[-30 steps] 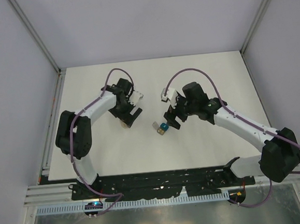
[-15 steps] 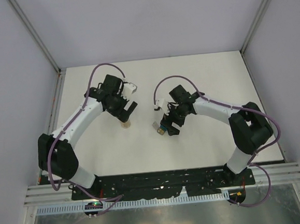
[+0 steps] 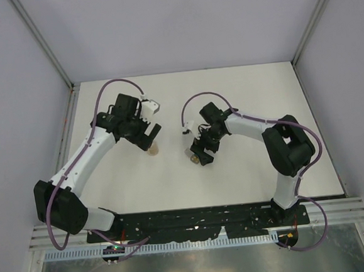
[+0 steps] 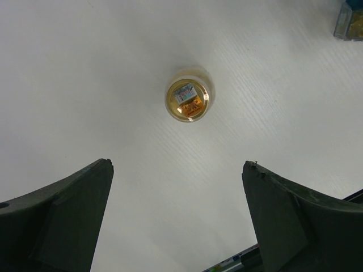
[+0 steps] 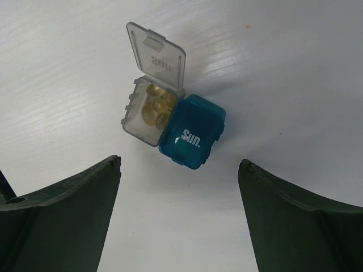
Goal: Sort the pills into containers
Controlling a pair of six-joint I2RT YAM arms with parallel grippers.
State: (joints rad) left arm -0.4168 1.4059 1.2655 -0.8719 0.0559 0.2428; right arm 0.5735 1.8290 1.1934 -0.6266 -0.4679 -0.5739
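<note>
While its lid stands open, the grey box holds yellow pills and touches the shut teal box. Both lie on the white table just ahead of the right gripper, its fingers spread wide and empty. The left gripper, likewise parted, hangs over a small vial.

the surface is matt white with a faint linear grain; the grey container is smooth translucent plastic, its pills glossy amber; the teal container is glossy translucent plastic with white print; the vial looks clear and shiny; the left gripper and right gripper have dull, dark, plastic-looking fingers
</note>
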